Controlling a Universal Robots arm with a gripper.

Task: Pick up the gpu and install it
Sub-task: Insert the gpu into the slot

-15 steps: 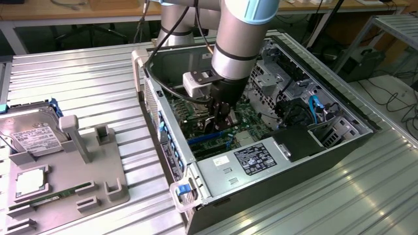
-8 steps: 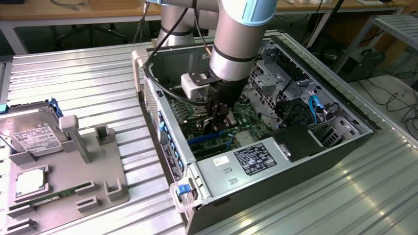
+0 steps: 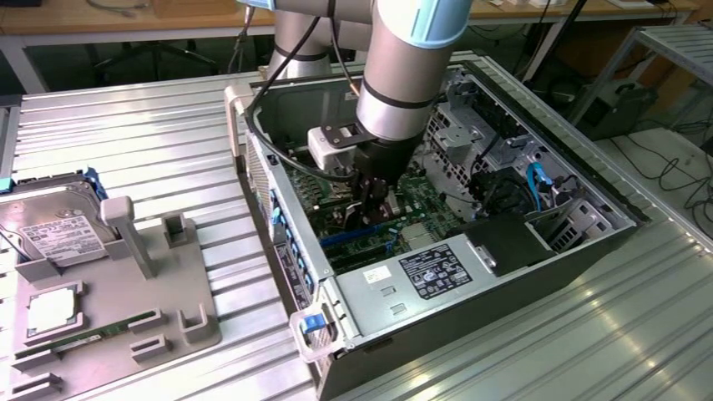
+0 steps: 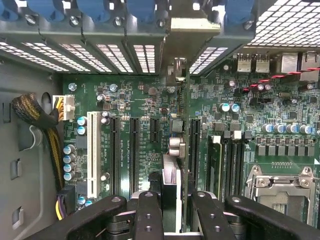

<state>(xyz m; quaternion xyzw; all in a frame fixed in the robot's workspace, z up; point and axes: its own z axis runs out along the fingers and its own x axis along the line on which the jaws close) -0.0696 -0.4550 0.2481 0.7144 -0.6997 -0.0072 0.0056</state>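
Gpu (image 4: 172,187) seen edge-on between the claw (image 4: 172,212) fingers, its fan face hidden; the claw is closed narrowly on it, above the green motherboard (image 4: 150,105) beside a black slot. Open computer case (image 3: 535,251) lies on a ribbed metal desk (image 3: 134,150); hard drive (image 3: 50,230) at exterior view's left. Arm (image 3: 407,67) reaches steeply down into the case.

Green circuit-board motherboard (image 4: 150,125) with black slots and one white slot (image 4: 92,152). Black pincer (image 4: 172,210). Dark grey computer case (image 3: 535,276), blue clips (image 3: 313,321). Silver ribbed metal worktop (image 3: 134,150). Grey plastic tray (image 3: 167,292).
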